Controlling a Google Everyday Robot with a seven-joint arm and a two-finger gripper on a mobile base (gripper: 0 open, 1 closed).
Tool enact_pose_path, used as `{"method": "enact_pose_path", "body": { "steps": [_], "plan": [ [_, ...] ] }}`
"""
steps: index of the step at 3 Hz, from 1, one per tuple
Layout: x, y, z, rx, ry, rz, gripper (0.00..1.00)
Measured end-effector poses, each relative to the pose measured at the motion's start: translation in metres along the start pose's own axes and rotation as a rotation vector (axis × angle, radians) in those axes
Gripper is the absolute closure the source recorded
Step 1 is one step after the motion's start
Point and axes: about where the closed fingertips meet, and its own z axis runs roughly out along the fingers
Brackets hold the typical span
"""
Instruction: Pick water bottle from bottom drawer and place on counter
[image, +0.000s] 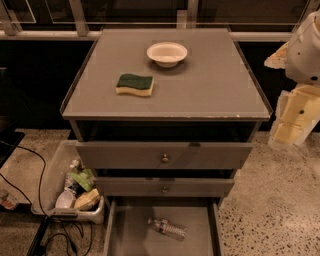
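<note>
Gripper (295, 117) hanging off the right side of the counter (215, 85), water bottle (167, 228) lying in the open bottom drawer (130, 225).

Camera view: the white arm (306, 47) comes in at the right edge and bends downward, so the pale gripper points toward the speckled floor, just beside the counter's right front corner and apart from it. Whether it is open or closed cannot be told. The bottle lies on its side on the drawer floor, down and to the left of the jaws, well apart. Up and to their left, a green-topped sponge (134, 84) and a white bowl (167, 53) sit on the counter.
</note>
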Motion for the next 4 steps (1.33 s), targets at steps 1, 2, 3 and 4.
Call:
{"method": "enact_pose_path", "body": {
  "steps": [1, 2, 3, 4],
  "plan": [
    [0.001, -0.001, 0.003, 0.009, 0.008, 0.008, 0.00],
    [0.007, 0.012, 0.041, -0.032, 0.005, 0.018, 0.00],
    [0.023, 0.042, 0.099, -0.098, -0.036, 0.035, 0.00],
    [0.043, 0.066, 0.148, -0.113, -0.114, 0.053, 0.00]
  ]
}}
